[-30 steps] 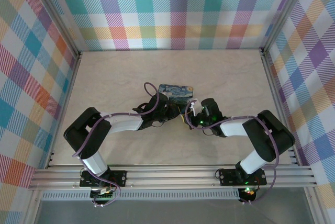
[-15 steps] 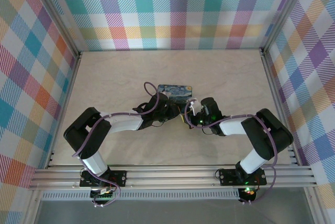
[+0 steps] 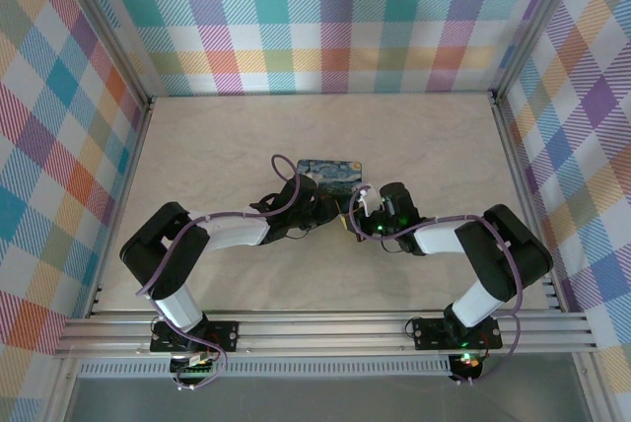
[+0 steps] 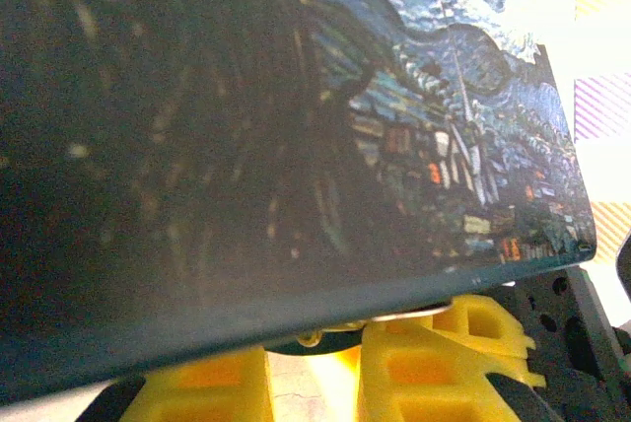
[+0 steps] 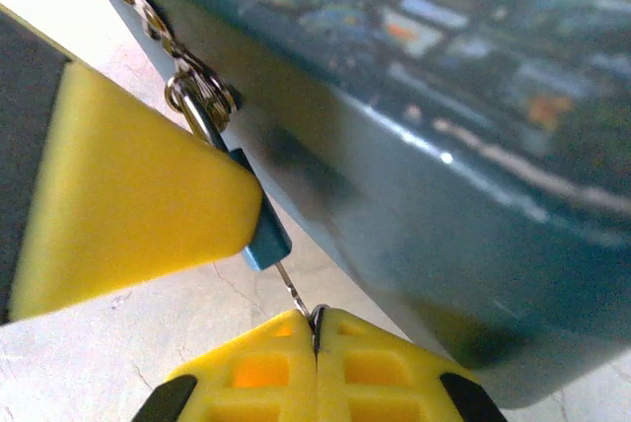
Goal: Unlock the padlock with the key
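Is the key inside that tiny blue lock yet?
Apparently in: the thin key runs from the shut right gripper into the bottom of the padlock. How deep, cannot tell.

Starry-print tin (image 4: pixel 296 126) looms close; yellow jaws below its edge, silvery metal bit (image 4: pixel 317 336) between.

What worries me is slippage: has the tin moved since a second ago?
No. The tin lies where it did, judged against the table's back edge.
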`<state>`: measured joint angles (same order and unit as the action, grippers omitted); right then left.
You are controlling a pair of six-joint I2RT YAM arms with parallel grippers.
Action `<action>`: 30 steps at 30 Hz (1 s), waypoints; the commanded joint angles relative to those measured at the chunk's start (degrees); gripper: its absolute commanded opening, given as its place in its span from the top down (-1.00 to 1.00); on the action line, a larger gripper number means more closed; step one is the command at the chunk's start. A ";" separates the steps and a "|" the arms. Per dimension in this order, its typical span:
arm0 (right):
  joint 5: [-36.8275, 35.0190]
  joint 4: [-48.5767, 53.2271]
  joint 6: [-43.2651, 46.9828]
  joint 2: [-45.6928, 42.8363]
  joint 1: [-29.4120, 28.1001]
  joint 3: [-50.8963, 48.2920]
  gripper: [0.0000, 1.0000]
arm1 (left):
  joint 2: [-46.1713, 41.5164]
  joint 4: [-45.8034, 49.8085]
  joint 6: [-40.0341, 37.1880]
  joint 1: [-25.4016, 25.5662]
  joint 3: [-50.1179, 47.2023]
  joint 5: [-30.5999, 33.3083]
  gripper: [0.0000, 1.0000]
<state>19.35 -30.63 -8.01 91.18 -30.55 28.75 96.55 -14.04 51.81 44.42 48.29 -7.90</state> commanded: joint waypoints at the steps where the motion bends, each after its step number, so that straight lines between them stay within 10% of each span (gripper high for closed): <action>1: -1.60 -3.96 1.22 -1.79 1.45 2.71 1.00 | -0.37 0.75 -0.69 0.86 0.41 -3.95 0.63; 30: 3.59 -11.59 -5.90 0.96 1.74 0.48 1.00 | 0.28 -1.33 0.83 0.84 -0.18 -4.04 0.63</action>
<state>22.68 -33.78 -12.25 91.48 -29.21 28.88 96.57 -15.51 52.27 44.38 48.27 -8.03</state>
